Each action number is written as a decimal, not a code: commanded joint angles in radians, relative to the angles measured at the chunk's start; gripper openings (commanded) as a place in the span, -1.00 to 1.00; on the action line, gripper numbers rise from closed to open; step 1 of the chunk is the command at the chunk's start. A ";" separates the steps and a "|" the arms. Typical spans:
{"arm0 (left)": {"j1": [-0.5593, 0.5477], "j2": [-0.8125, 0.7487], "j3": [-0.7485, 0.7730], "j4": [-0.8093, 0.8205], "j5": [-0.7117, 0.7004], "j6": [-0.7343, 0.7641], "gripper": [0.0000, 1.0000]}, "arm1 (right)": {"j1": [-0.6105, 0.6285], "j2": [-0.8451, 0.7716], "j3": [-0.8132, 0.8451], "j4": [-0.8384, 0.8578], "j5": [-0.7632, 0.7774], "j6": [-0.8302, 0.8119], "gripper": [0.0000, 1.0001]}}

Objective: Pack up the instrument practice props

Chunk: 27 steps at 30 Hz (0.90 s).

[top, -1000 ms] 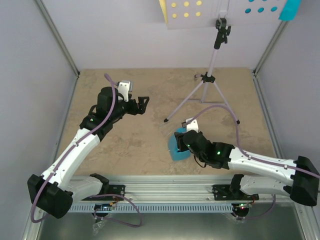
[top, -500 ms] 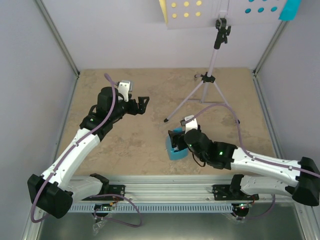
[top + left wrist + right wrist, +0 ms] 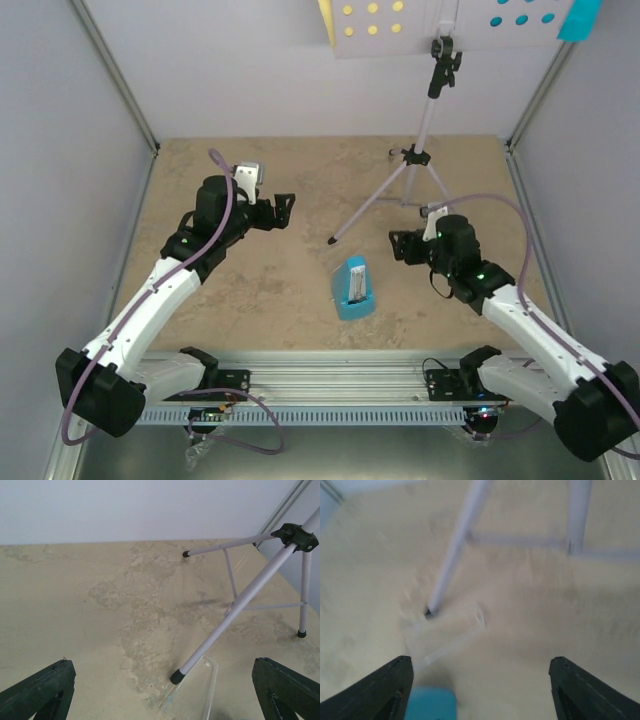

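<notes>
1. Top view: the music stand point(image 3: 424, 128) stands upright toward the far right corner of the counter point(image 3: 250, 300), with its three legs splayed. Its holed desk point(image 3: 400, 25) sits high, past the far edge. A yellow sheet point(image 3: 326, 20) shows at the desk's left end and a cyan sheet point(image 3: 580, 18) at its right end; each colour also shows through the holes.
2. Same view: the blue metronome point(image 3: 352, 288) stands upright close to the near edge, about mid-width, and nothing touches it.
3. Same view: the left gripper point(image 3: 284, 210) hangs over the left-centre of the counter, pointing right toward the stand's leftmost foot and apart from it. The right gripper point(image 3: 397, 245) is right of the metronome and beyond it, clear of it, pointing left under the stand's legs.
4. Left wrist view: we see the two dark fingers point(image 3: 40, 692) only at the bottom corners, so the jaws are spread wide and hold nothing. Between them, one lilac leg slants down to a black foot point(image 3: 176, 676) on the counter. A clear flat piece point(image 3: 195, 695) lies just beside that foot. We cannot tell whether they touch.
5. Right wrist view, which is blurred: the fingers point(image 3: 385, 692) again sit at the bottom corners — jaws spread, nothing pinched. Lilac legs cross the upper half of the view. The clear piece lies by a foot at centre-left, and the metronome's blue top shows at the bottom edge, just inside the finger on the left.
</notes>
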 commanded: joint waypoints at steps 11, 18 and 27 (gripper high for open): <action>-0.002 -0.004 -0.008 0.011 -0.034 0.019 0.98 | -0.044 0.153 -0.391 0.327 -0.366 0.128 0.03; -0.002 -0.008 -0.008 0.012 -0.037 0.021 0.98 | 0.033 0.186 -0.429 0.418 -0.373 0.182 -0.04; -0.002 -0.007 -0.005 0.009 -0.051 0.018 0.98 | 0.348 0.250 -0.453 0.644 -0.340 0.381 -0.09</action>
